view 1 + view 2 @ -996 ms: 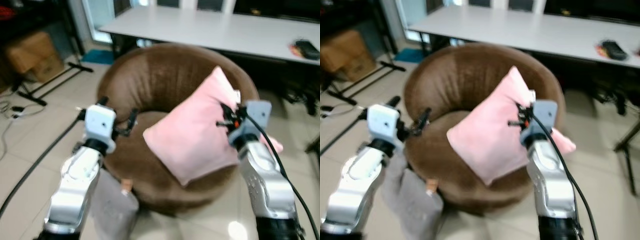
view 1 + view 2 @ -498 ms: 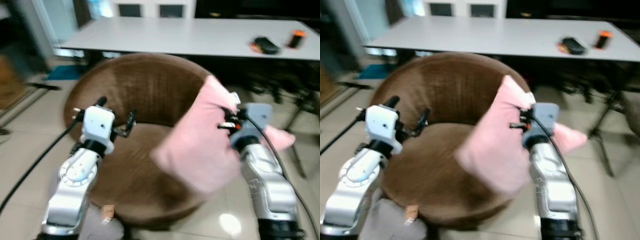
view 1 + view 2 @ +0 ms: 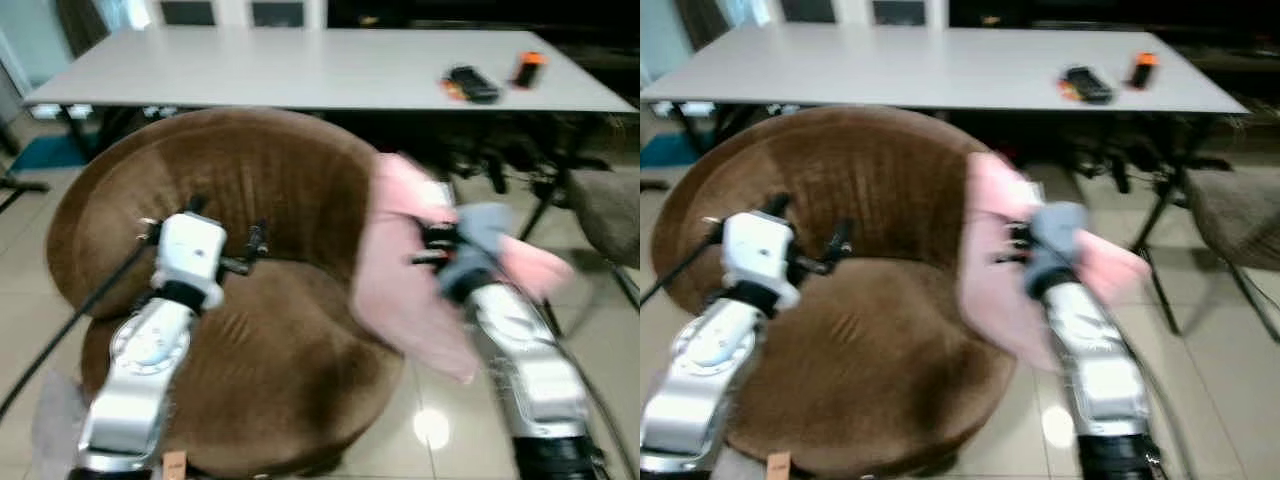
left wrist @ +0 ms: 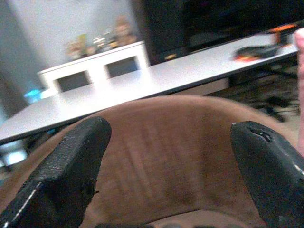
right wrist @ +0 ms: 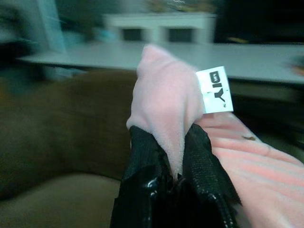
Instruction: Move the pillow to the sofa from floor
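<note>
Pillow (image 3: 400,290) hangs pink and limp from the right gripper (image 5: 173,156), over the right edge of the round brown sofa (image 3: 230,370); it looks soft and light, best pinched at a corner, as now, fingers clamped on its tagged corner; left gripper (image 4: 166,142) hovers over the seat, spread wide, empty; beyond, a long white table (image 3: 300,70).

Black fingers (image 5: 142,156) pinching pink pillow (image 5: 166,102) corner, white tag (image 5: 214,89), brown sofa (image 5: 61,118) behind
</note>
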Motion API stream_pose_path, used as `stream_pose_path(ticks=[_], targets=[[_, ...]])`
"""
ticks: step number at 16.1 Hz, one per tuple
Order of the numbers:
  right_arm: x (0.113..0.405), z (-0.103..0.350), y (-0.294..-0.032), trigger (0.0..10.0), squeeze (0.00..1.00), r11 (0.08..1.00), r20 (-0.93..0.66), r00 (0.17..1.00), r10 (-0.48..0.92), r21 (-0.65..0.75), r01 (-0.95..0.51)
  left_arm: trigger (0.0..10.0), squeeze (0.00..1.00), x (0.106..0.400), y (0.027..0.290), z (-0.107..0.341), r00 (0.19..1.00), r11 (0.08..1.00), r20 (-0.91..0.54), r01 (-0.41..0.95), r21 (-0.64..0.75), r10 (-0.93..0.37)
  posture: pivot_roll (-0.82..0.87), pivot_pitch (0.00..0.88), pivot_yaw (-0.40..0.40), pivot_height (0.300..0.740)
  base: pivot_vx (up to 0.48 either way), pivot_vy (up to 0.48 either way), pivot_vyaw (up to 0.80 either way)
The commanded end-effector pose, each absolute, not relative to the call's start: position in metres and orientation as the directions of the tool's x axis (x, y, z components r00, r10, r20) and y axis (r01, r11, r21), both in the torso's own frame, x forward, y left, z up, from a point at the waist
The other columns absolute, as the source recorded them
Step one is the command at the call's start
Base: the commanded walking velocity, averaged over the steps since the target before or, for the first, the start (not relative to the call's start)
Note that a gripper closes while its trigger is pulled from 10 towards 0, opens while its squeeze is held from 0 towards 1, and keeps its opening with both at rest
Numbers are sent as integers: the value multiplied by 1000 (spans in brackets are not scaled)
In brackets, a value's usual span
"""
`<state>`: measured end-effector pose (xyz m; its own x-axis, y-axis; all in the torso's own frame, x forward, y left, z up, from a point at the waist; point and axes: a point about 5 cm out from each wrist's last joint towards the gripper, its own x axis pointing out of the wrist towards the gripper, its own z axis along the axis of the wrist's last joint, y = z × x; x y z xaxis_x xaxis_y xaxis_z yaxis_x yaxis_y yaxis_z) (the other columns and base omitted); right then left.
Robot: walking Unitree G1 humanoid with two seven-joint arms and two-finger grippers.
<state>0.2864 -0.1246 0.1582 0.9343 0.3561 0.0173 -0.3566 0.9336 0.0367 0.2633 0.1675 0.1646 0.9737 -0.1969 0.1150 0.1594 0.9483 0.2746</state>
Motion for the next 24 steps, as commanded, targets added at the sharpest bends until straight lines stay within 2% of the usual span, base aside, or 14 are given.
stream_pose_path(ticks=[1, 4, 7, 13, 20, 24], targets=[[285, 178, -125, 10000, 0, 913, 105, 909, 404, 23, -408, 10000, 0, 262, 165, 167, 971, 946, 127, 161, 281, -203, -80, 0, 12, 740, 281, 0, 800], [285, 182, -124, 10000, 0, 869, 111, 864, 492, -5, -494, 10000, 0, 260, 164, 167, 970, 943, 127, 161, 290, -205, -77, 0, 9, 740, 281, 0, 800], [294, 181, -125, 10000, 0, 891, 79, 888, 453, -5, -454, 10000, 0, 261, 165, 165, 973, 940, 108, 164, 300, -204, -78, 0, 9, 740, 87, 0, 188], [306, 177, -120, 10000, 0, 903, -46, 905, 422, -68, -424, 10000, 0, 250, 172, 144, 938, 864, -67, 339, 372, -339, -70, 0, -3, 740, 0, 0, 0], [329, 177, -99, 10000, 0, 931, -187, 913, 364, 93, -352, 10000, 0, 234, 179, 137, 891, 813, -169, 454, 364, -422, -50, 0, -30, 740, 0, 0, 0], [360, 165, -96, 10000, 0, 972, -263, 937, 231, 97, -213, 10000, 0, 223, 177, 136, 863, 792, -202, 506, 341, -464, -42, 0, -38, 740, 0, 0, 0]])
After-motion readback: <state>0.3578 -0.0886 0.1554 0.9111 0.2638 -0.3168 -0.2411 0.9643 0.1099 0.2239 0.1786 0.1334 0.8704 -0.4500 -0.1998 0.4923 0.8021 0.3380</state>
